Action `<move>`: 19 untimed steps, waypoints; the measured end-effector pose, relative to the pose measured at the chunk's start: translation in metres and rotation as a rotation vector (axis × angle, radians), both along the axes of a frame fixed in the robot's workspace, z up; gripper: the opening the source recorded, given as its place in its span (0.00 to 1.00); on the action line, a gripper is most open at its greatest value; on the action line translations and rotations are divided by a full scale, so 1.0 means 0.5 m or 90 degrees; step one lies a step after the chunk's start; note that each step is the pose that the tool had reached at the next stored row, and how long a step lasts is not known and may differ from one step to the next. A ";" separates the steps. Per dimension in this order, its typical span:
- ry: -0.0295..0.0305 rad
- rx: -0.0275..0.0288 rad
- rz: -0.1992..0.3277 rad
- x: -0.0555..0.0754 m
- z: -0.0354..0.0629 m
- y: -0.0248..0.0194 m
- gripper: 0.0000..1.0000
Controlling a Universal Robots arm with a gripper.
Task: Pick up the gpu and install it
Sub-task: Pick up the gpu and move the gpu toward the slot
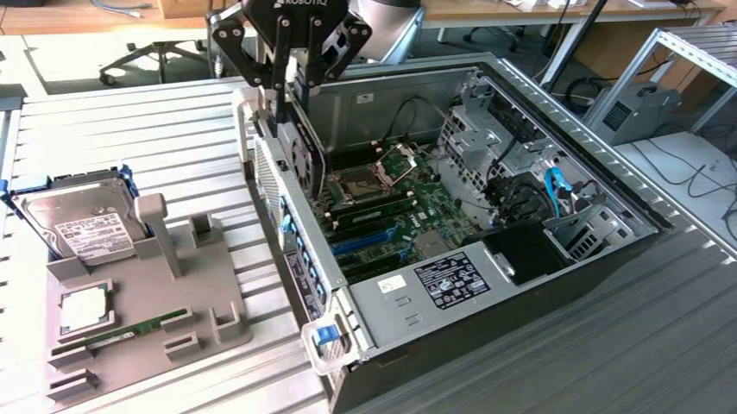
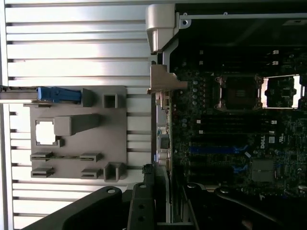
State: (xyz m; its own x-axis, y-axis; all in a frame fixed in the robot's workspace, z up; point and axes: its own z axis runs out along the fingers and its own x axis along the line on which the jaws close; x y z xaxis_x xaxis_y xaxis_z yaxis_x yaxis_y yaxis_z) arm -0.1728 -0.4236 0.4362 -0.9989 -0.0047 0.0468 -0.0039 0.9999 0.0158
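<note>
One pincer (image 1: 290, 90) clenched on the gpu (image 1: 309, 159), its long axis hanging near-upright above the open computer case (image 1: 398, 302).

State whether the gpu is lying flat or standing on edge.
On edge: the black-shrouded gpu with silver bracket hangs vertically in the black tool, above the open grey computer case.
</note>
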 end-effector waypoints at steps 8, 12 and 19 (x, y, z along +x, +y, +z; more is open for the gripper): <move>0.0000 0.0000 0.000 0.019 0.000 0.0000 0.27; 0.0000 0.0000 0.000 0.026 0.000 0.0000 0.27; 0.0000 0.0000 0.000 0.048 0.000 0.0000 0.27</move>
